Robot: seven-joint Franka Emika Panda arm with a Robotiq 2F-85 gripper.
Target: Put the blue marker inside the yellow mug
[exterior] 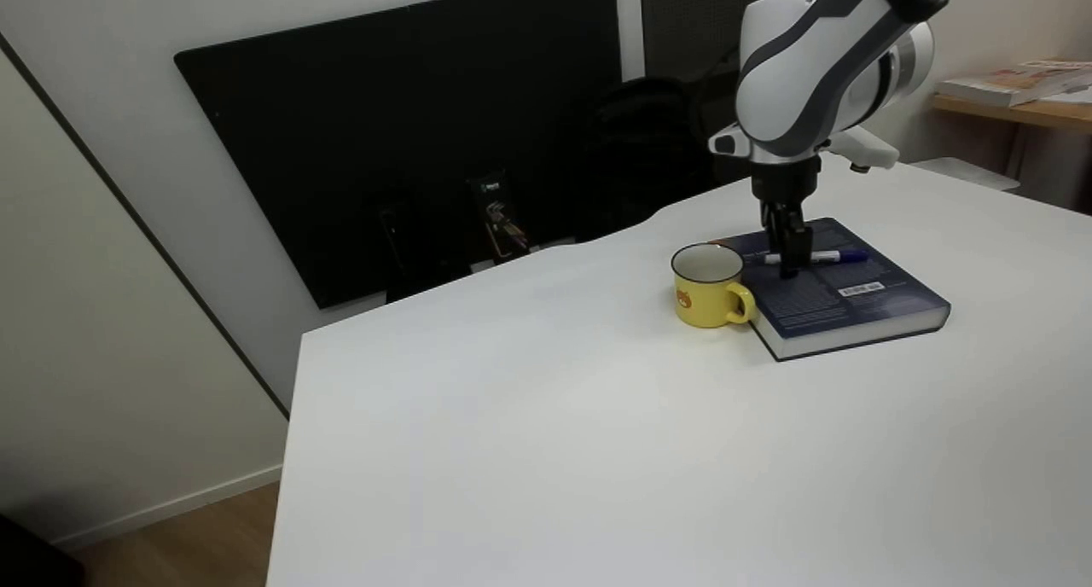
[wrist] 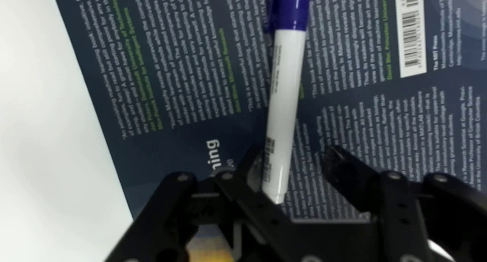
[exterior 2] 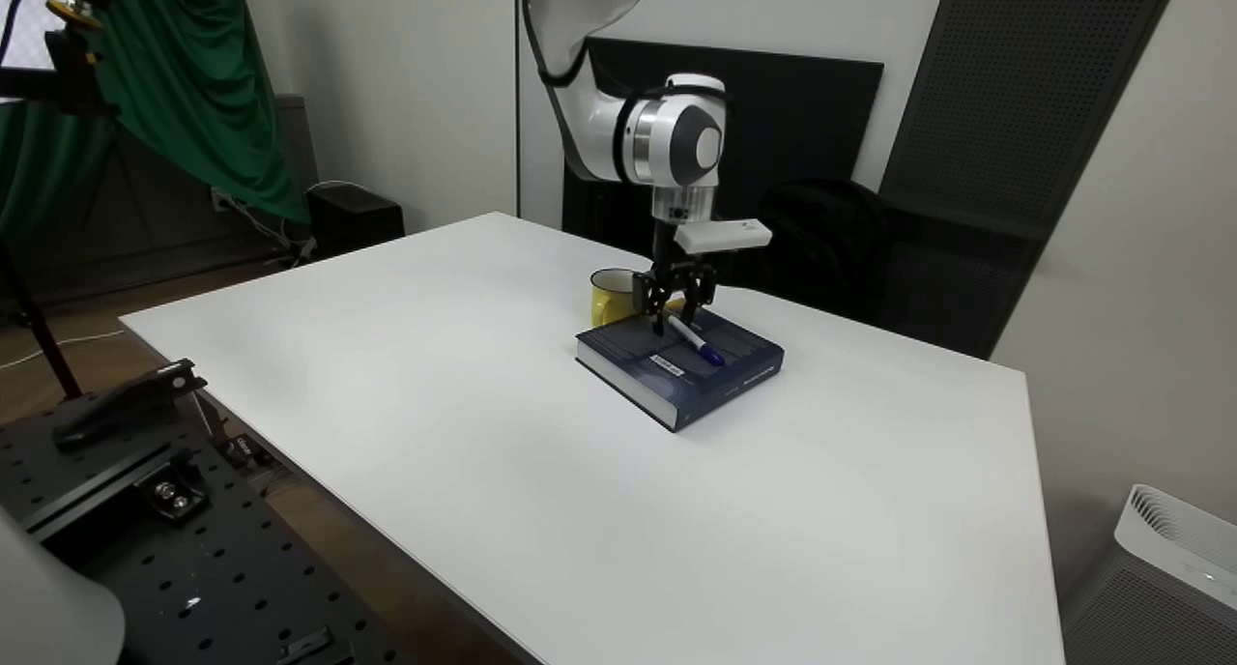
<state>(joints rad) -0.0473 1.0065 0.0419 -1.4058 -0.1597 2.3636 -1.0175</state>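
The blue marker, with a white barrel and blue cap, lies on the dark blue book. It shows in both exterior views (exterior: 840, 256) (exterior 2: 694, 339) and in the wrist view (wrist: 285, 94). My gripper (wrist: 293, 163) is open, its fingers either side of the barrel's white end. The marker is close to the finger at the picture's left, with a gap to the other finger; contact cannot be told. The gripper points down over the book in both exterior views (exterior: 793, 258) (exterior 2: 674, 319). The yellow mug stands upright beside the book in both exterior views (exterior: 704, 305) (exterior 2: 607, 303).
The thick book (exterior: 819, 301) lies flat on the white table (exterior: 546, 416), against the mug's handle side. A yellow patch (wrist: 211, 252) at the wrist view's bottom is too blurred to name. A black panel (exterior: 409, 126) stands behind the table.
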